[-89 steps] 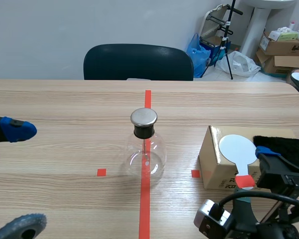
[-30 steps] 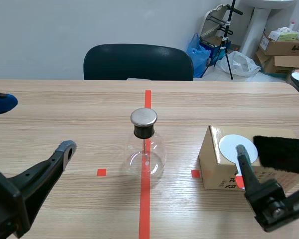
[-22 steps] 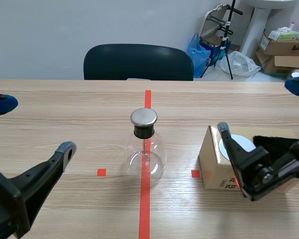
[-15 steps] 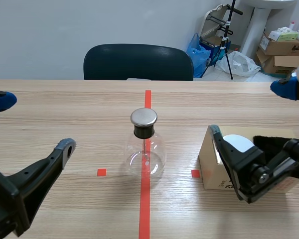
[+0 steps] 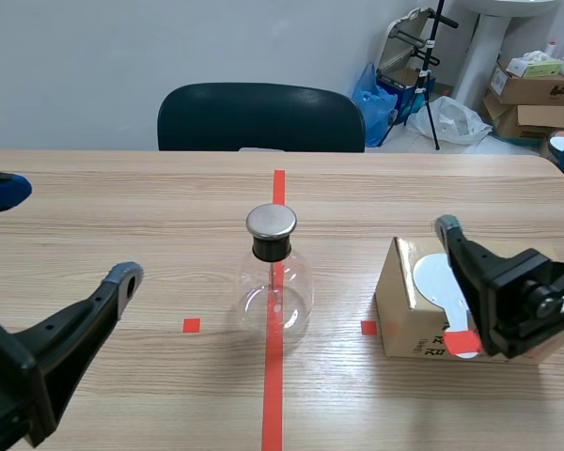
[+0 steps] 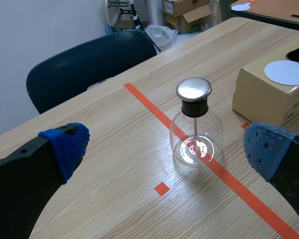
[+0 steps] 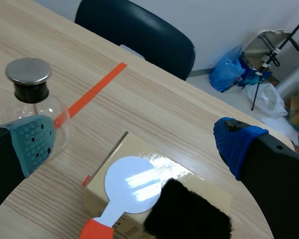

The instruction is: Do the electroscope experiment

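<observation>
**Right arm shifts over the box, flask untouched**

The electroscope [image 5: 274, 282], a single round glass flask with a black neck and a metal cap [image 5: 271, 222], stands on the table [image 5: 150, 197] right on the orange-red centre line, between the two small tape squares. It has not moved since half a second ago.

The right arm has: it has slid off toward its own side, so the red handle [image 5: 462, 343] of the white paddle [image 5: 440, 275] shows again. That one paddle lies flat on the one cardboard box [image 5: 399, 310], which sits well to the flask's right. One black fur pad [image 7: 189, 214] lies on the box top, touching the paddle.

The right gripper [image 7: 134, 142] hangs above the box with its fingers spread wide, holding nothing.

The left gripper [image 6: 164, 149] stays where it was, low on the left and pointed at the flask. Its fingers are also far apart and hold nothing.

One dark chair [image 5: 260, 117] stands behind the table.
</observation>
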`<state>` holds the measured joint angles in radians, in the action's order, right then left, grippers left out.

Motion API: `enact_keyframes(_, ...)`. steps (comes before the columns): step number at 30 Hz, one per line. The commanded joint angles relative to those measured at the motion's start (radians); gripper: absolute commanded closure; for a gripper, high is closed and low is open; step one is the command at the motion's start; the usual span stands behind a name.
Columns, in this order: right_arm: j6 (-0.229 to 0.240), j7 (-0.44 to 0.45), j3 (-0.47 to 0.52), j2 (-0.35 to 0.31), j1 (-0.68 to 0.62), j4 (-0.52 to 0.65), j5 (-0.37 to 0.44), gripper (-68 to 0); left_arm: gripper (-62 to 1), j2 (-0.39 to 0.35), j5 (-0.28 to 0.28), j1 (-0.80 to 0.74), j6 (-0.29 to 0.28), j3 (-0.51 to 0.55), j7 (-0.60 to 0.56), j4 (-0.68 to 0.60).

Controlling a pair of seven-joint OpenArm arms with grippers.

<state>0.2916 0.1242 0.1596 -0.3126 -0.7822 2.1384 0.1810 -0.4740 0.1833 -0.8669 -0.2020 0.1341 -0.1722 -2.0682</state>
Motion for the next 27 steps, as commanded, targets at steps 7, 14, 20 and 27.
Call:
enact_keyframes(7,-0.006,-0.007,-0.002,-0.009,-0.002,0.005,0.010,-67.9,-62.3,-0.001,0.007,0.000,0.001,0.005,-0.010,-0.006)
enact_keyframes(14,-0.006,-0.007,-0.002,-0.009,-0.002,0.005,0.006,-67.9,-62.3,-0.001,0.007,0.000,0.001,0.005,-0.010,-0.006)
enact_keyframes(20,-0.006,-0.007,-0.002,-0.009,-0.002,0.005,0.006,-67.9,-62.3,-0.001,0.007,0.000,0.001,0.005,-0.010,-0.006)
enact_keyframes(27,-0.006,-0.007,-0.002,-0.009,-0.002,0.005,0.006,-67.9,-62.3,-0.001,0.007,0.000,0.001,0.005,-0.010,-0.006)
